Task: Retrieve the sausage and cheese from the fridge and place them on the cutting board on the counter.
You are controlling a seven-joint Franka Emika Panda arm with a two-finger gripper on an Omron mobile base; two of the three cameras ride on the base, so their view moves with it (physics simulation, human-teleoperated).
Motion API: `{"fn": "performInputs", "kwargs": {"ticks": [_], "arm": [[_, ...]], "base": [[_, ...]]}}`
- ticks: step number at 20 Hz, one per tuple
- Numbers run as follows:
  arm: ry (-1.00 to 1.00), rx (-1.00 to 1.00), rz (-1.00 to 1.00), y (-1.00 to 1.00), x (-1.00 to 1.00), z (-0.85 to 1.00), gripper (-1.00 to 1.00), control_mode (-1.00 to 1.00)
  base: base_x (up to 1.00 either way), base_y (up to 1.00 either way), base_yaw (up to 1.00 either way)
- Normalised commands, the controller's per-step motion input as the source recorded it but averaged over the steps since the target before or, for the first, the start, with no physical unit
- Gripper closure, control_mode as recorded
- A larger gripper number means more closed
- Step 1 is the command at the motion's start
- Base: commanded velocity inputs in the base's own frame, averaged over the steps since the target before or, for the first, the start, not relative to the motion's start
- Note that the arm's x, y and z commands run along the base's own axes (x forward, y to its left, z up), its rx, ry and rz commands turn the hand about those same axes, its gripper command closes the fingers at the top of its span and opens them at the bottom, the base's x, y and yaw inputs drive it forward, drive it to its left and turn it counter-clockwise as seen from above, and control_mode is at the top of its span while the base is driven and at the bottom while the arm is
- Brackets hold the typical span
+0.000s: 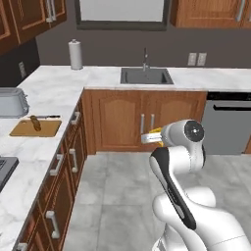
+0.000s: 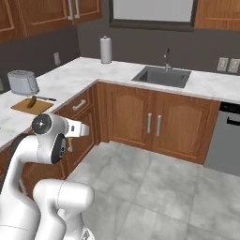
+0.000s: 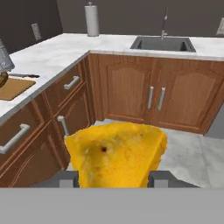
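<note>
The gripper [image 3: 114, 179] holds the cheese [image 3: 117, 154] between its fingers, mostly hidden behind the arm in the base views, where only a yellow edge shows.

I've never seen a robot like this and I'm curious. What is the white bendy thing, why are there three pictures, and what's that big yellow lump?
The white bendy thing is a robot arm in a pretend computer kitchen. Two pictures come from cameras behind the arm, one on its left and one on its right. The third camera sits on its hand, so things there look huge.

The yellow lump is a bright yellow wedge of cheese, pinched in the robot's gripper out over the kitchen floor.

On the white marble counter lies a light-brown wooden cutting board with a small reddish-brown sausage already on it. There are also a silver toaster, a white paper towel roll and a grey sink.
</note>
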Motion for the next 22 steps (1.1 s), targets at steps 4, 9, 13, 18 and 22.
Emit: {"fn": "performInputs", "kwargs": {"ticks": [4, 9, 13, 18, 22], "arm": [[0.0, 0.0, 0.0, 0.0, 0.0, 0.0, 1.0, 1.0], [0.0, 0.0, 0.0, 0.0, 0.0, 0.0, 1.0, 1.0], [0.0, 0.0, 0.0, 0.0, 0.0, 0.0, 1.0, 1.0], [0.0, 0.0, 0.0, 0.0, 0.0, 0.0, 1.0, 1.0], [0.0, 0.0, 0.0, 0.0, 0.0, 0.0, 1.0, 1.0]], "base": [[0.91, 0.0, 0.25], [0.9, 0.0, 0.27], [0.86, 0.0, 0.32], [0.8, 0.0, 0.39], [0.77, 0.0, 0.44]]}}
